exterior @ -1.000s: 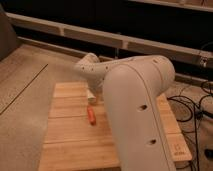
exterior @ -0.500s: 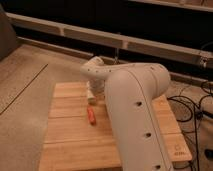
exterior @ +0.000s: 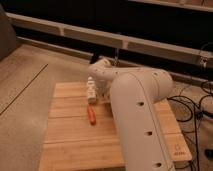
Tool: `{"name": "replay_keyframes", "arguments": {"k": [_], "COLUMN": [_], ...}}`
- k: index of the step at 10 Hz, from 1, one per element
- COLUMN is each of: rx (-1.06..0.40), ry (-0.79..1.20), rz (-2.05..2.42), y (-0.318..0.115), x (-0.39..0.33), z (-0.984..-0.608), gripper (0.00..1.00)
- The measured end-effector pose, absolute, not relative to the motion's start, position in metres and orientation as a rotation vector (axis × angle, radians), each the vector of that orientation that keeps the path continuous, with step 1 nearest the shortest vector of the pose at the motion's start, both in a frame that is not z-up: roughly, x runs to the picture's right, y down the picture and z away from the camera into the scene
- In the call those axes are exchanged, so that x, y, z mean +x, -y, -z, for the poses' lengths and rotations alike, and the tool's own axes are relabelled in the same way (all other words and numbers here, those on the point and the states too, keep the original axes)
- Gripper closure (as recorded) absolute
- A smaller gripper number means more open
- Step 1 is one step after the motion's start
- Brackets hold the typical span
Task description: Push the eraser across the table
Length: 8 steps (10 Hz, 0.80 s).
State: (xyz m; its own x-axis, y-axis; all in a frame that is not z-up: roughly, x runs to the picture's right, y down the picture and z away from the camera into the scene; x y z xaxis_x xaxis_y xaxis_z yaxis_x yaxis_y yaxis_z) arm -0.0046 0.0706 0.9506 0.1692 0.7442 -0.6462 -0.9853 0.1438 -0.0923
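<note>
Gripper (exterior: 91, 93), state can't tell, at far end of table (exterior: 70, 145); eraser (exterior: 91, 115) near at its 6 o'clock, long axis 12-to-6.

Small orange-red eraser (exterior: 91, 115) flat on honey-coloured plank table (exterior: 70, 145), tool (exterior: 91, 94) just beyond it.

Apparently a robotics test lab rather than a home: speckled grey floor (exterior: 30, 75) at left, loose black cables (exterior: 192, 104) trailing at right, dark wall with pale horizontal rails (exterior: 75, 32) across the top. At centre, a plank counter (exterior: 70, 145) under a bulky white robot arm (exterior: 140, 115), gripper (exterior: 91, 92) low over the upper part of the boards.
</note>
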Motion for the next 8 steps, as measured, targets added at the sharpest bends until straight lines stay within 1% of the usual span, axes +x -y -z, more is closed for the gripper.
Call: {"name": "replay_keyframes", "arguments": {"k": [3, 8], "rx": [-0.61, -0.606], "ry": [-0.483, -0.405], "rz": [-1.311, -1.246], "y": [-0.077, -0.052], "x": [0.009, 0.035], "z": [-0.971, -1.0], "gripper": [1.0, 1.0]}}
